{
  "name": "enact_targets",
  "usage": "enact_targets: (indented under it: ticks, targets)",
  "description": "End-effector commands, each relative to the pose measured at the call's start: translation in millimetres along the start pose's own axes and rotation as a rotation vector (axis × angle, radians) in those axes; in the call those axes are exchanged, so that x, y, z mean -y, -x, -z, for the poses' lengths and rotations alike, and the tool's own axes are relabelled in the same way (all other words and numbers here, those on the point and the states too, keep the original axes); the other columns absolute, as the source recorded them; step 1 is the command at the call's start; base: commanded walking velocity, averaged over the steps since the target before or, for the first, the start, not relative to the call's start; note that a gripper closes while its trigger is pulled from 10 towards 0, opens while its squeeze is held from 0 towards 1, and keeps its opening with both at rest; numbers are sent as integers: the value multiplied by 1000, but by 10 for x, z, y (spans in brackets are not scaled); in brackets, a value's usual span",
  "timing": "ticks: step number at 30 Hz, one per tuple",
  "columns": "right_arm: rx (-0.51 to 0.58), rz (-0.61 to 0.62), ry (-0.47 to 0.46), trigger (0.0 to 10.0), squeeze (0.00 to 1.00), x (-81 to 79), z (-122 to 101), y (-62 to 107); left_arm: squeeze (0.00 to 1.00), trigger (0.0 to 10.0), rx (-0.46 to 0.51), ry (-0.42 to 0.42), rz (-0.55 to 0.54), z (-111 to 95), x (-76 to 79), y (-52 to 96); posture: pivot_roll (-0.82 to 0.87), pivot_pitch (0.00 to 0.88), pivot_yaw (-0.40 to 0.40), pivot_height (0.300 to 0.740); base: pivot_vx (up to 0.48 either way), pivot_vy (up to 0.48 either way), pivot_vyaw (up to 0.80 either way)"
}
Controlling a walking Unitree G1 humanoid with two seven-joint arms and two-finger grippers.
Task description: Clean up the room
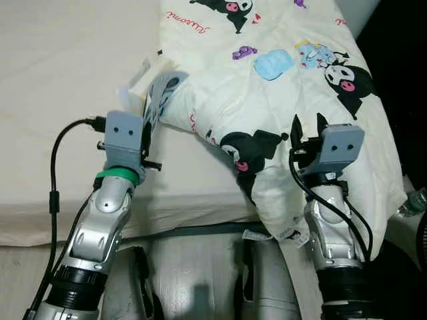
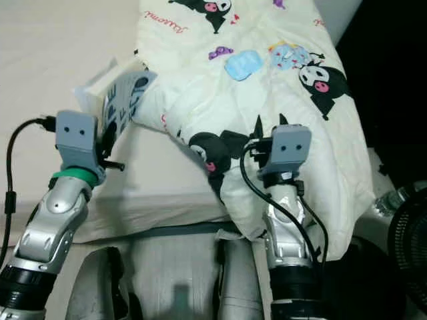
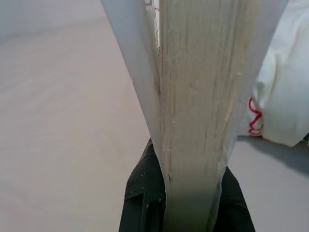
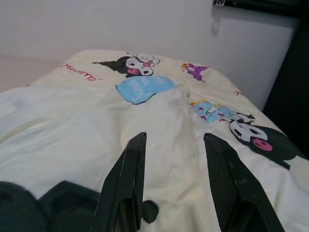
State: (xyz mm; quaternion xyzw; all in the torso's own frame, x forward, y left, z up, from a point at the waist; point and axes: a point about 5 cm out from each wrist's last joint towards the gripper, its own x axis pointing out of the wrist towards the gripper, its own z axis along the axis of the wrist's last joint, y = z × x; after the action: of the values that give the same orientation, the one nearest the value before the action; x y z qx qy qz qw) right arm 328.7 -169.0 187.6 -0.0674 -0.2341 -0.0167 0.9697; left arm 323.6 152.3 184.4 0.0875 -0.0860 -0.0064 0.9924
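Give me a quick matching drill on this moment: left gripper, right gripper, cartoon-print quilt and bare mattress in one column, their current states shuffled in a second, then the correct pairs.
Column 1
1. left gripper
2. right gripper
3. cartoon-print quilt
4. bare mattress

Column 2
A. bunched on the robot's right side of the bed, one edge hanging over the side
B. open, holding nothing, poised over the fabric
C. shut on a book held by its page edge
D. plain cream surface on the robot's left

Pairs: 1-C, 2-B, 3-A, 4-D
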Motion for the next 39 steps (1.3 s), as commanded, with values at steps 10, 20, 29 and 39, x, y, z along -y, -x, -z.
enact_targets:
  ticks: [10, 20, 29, 39]
  targets:
    - [16, -1, 65, 10000, 0, 12, 40, 4, 0, 10000, 42, 0, -69, 54, -37, 50, -97, 94, 14, 609, 0, 0, 0]
    - [16, 10, 78, 10000, 0, 38, 55, -17, 0, 10000, -3, 59, -75, 101, -11, 70, -88, 94, 15, 643, 0, 0, 0]
    - [15, 16, 92, 10000, 0, 76, 71, -32, 0, 10000, 31, 33, -59, 72, 18, 36, -90, 91, 14, 668, 0, 0, 0]
    - [3, 17, 98, 10000, 0, 89, 110, -30, 0, 10000, 45, 28, -28, 36, 112, -8, -94, 87, 15, 697, 0, 0, 0]
